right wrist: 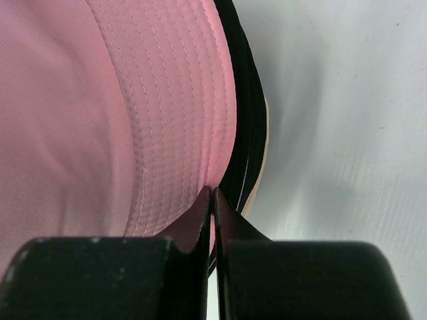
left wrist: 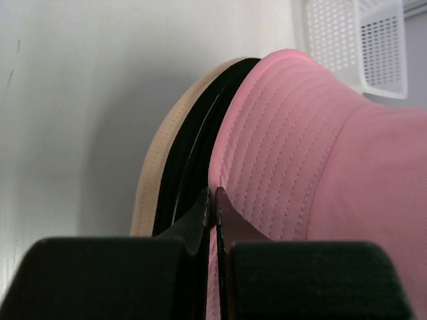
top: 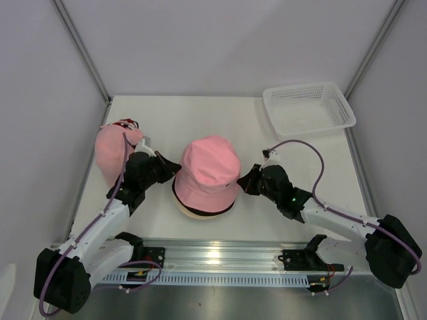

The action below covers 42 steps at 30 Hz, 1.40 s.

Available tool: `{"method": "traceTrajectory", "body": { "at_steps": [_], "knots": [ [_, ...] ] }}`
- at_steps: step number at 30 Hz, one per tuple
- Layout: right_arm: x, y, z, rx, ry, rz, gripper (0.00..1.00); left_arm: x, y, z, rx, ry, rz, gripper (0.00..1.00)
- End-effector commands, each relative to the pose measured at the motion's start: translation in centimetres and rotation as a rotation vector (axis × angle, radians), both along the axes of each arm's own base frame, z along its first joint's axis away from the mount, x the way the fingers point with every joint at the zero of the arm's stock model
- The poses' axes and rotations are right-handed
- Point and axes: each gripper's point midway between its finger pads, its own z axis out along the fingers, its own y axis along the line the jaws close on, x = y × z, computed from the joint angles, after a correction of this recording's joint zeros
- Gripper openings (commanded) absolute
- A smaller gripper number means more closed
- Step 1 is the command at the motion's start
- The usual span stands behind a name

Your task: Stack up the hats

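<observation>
White worktop (top: 220,120), grey walls around it. Two arms reach in from the near edge, left arm towards centre from the left, right arm from the right.

White mesh basket (top: 308,108) at the far right corner, upright, well apart from the hats.

Hat stack at worktop centre, between the two arms. Pink bucket (top: 210,170) on top, crown up. Under it the black hat (left wrist: 193,153), only its brim showing as a dark band. Tan hat (left wrist: 157,167) at the bottom, on the worktop, its brim edge poking out past the black one on the near and left sides. The three brims sit nested, roughly lined up.

Pink cap (top: 110,153) at the left edge of the worktop, just beside the left arm, apart from the stack. Red fabric (top: 124,123) peeks out at its far edge, too small to tell more.

Left claw (left wrist: 213,200) at the stack's left side, jaws pressed together on the pink bucket's brim edge, a sliver of pink caught between them. The black and tan brims lie outside the grip.

Right claw (right wrist: 212,197) at the stack's right side, same thing: jaws closed tight on the pink brim, a thin pink strip between them, black brim just beside the tips and not pinched.
</observation>
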Motion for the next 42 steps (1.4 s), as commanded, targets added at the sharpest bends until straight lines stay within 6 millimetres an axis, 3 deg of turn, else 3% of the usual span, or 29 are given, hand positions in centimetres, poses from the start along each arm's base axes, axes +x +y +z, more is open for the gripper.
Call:
{"method": "traceTrajectory", "body": {
  "at_steps": [1, 6, 11, 15, 20, 24, 32, 38, 42],
  "knots": [
    [0.7, -1.3, -1.9, -0.095, 0.035, -0.052, 0.0, -1.2, 1.8, -4.3, 0.141, 0.078, 0.07, 0.01],
    [0.1, -1.0, -5.2, -0.149, 0.11, -0.027, 0.0, -2.7, 3.1, -6.4, 0.213, 0.117, 0.112, 0.01],
    [-0.4, -0.5, -7.1, -0.188, 0.158, 0.001, 0.0, -3.3, 4.3, -7.8, 0.29, 0.132, 0.149, 0.0],
    [-0.3, -0.8, -6.8, -0.213, 0.148, -0.012, 0.0, -4.1, 3.8, -9.1, 0.323, 0.14, 0.119, 0.01],
    [0.7, -1.4, -3.4, -0.187, 0.058, -0.055, 0.0, -3.8, 3.0, -9.4, 0.336, 0.102, 0.103, 0.01],
    [2.7, -2.1, -1.4, -0.199, 0.0, -0.099, 0.01, -1.9, 2.2, -8.3, 0.318, 0.039, 0.114, 0.01],
    [6.0, -2.1, 0.4, -0.23, -0.058, -0.091, 0.01, 1.6, 1.9, -6.1, 0.349, -0.051, 0.171, 0.01],
    [8.7, -2.1, 0.5, -0.227, -0.088, -0.096, 0.01, 3.9, 2.1, -4.9, 0.353, -0.103, 0.214, 0.01],
    [11.3, -2.1, 0.7, -0.221, -0.104, -0.108, 0.01, 6.6, 1.3, -3.4, 0.323, -0.162, 0.21, 0.01]
  ]
}}
